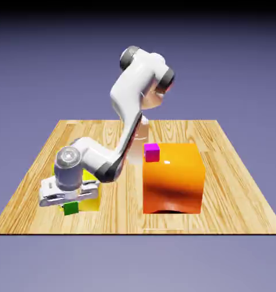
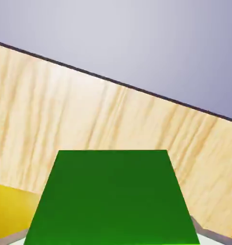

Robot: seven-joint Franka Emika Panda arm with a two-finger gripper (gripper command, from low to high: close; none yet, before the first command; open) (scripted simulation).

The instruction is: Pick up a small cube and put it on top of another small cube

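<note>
I see the gripper low at the table's near corner, on the exterior view's left, with the arm bent down over it. Its jaws are clamped on the green cube, which shows just under the hand in the exterior view. In the hand view the green cube fills the lower middle, and a grey fingertip shows at its lower right edge. The yellow block is directly behind the hand, mostly hidden by it; in the hand view a piece of yellow appears at the lower left, beside the cube. I cannot tell if the cube rests on the wood or is slightly above it. One magenta cube sits at the near left corner of the orange block, well apart from the gripper. The orange block stands near the table's middle.
</note>
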